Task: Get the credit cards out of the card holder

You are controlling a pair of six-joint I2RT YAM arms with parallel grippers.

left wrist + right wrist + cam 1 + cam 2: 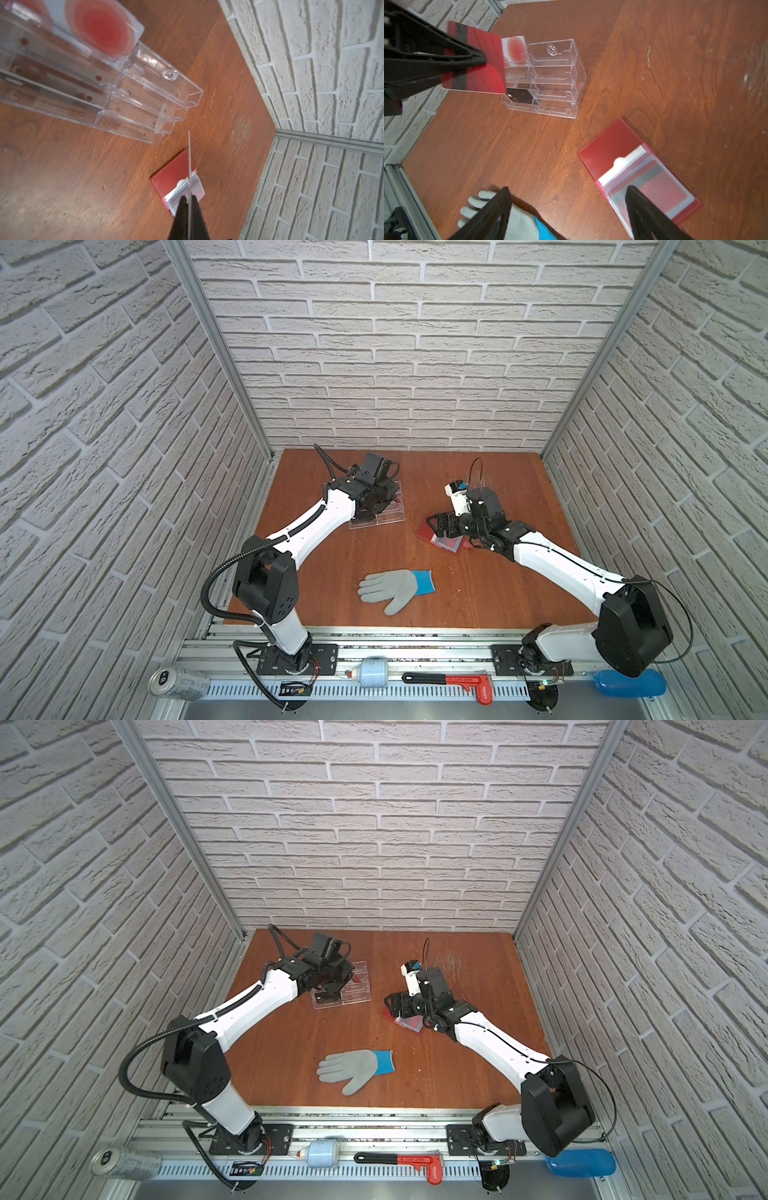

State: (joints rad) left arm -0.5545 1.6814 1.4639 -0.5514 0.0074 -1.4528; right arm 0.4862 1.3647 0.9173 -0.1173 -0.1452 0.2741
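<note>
While the left gripper point(483, 60) hangs over the clear stand point(556, 83), its fingers point(180, 216) are pressed together on the dark red card point(492, 79), pinching it near the black stripe at one end. Card is out in the air, free end toward the stand's card-bearing column; whether it touches the stand, and which tier it lines up with, cannot tell. Left wrist view shows the card edge-on, a thin pale line between the fingertips. Stand sits on the wooden table point(478, 593), four tiers, two columns. White card with red circles point(515, 52) stands in the stand's top tier; black card point(520, 96) leans in its bottom tier, same column. Card holder point(610, 145) lies open and flat on the table, to the right of the stand in both top views and apart from it, red cover toward the stand, clear sleeves on the far side. Right gripper point(569, 193) is above the card holder, fingers point(639, 207) spread wide, nothing between them; one finger overlaps the top sleeve, contact unclear. Through that sleeve a second card point(660, 187) shows, blurred, reddish with a grey band. Grey glove point(395, 589) with blue cuff lies flat, toward the front rail from the stand, well apart.
</note>
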